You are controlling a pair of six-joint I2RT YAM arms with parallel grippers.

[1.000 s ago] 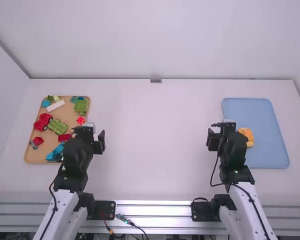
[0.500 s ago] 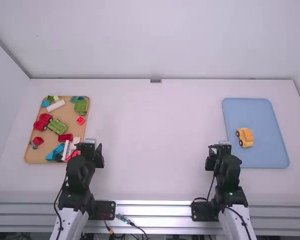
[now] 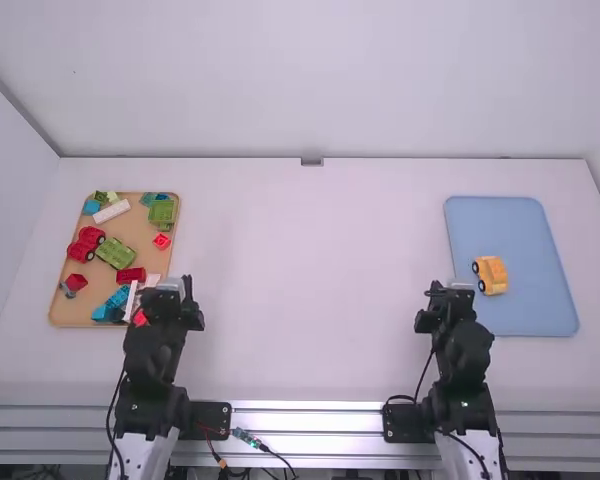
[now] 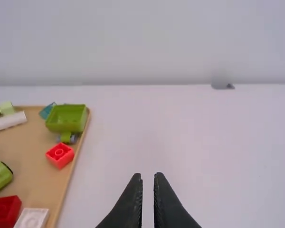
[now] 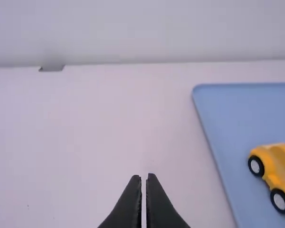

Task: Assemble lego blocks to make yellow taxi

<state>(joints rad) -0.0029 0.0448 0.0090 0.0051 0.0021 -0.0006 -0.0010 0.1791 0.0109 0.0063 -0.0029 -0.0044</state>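
Note:
The yellow taxi (image 3: 493, 275), with dark wheels, rests on the blue board (image 3: 515, 225) at the right. In the high view my left gripper (image 3: 173, 285) is just right of the tan board, over the front part of the table. My right gripper (image 3: 448, 288) is left of the blue board, apart from the taxi. In the left wrist view the left gripper (image 4: 148, 176) is shut with only a thin gap and holds nothing. The right gripper (image 5: 143, 177) is likewise shut and empty; the taxi (image 5: 274, 166) stands off to its side in that view.
On the tan board (image 3: 140, 235) at the left lie a red car (image 3: 86, 244), green pieces (image 3: 115, 253), blue pieces (image 3: 112, 305), a white block (image 3: 111, 212) and several red bricks. A wall edge runs along the table's back.
Both arms have drawn back toward their bases. The taxi came fully into view beside the right arm, and white and red pieces were uncovered near the left one.

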